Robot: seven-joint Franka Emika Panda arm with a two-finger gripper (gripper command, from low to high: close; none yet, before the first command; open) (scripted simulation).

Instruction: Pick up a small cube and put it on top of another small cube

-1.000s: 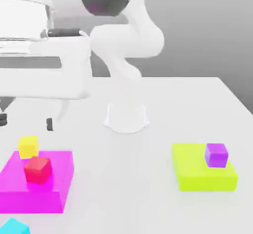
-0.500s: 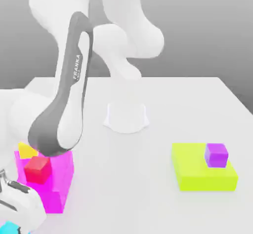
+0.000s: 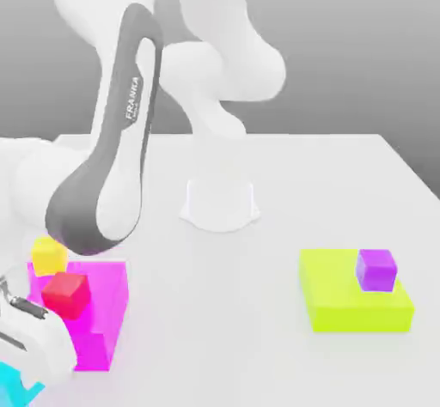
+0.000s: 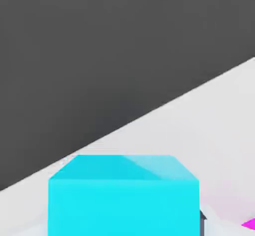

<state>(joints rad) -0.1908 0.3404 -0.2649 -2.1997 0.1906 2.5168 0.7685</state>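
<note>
A cyan cube (image 3: 10, 386) sits at the bottom corner of the exterior view's left, just above the white table. My gripper (image 3: 21, 369) reaches down onto it from the white hand above. Up close in the hand view, the cyan cube (image 4: 123, 195) sits between the jaws, and a dark fingertip pad (image 4: 202, 217) presses against its side. The gripper is shut on this cube. A red cube (image 3: 65, 294) rests on a magenta platform (image 3: 107, 311). Just behind it is a yellow cube (image 3: 47, 255). On the exterior view's right, a purple cube (image 3: 376, 269) sits on a lime-green platform (image 3: 344, 306).
The arm's grey and white forearm (image 3: 112, 165) leans over the magenta platform and hides part of it. The robot's round base (image 3: 220, 203) stands at the middle back of the table. Bare table top (image 3: 215, 311) lies between the two platforms.
The arm swung down from above to the exterior view's lower left. The hand settled over the cyan cube and the jaws closed on it.
</note>
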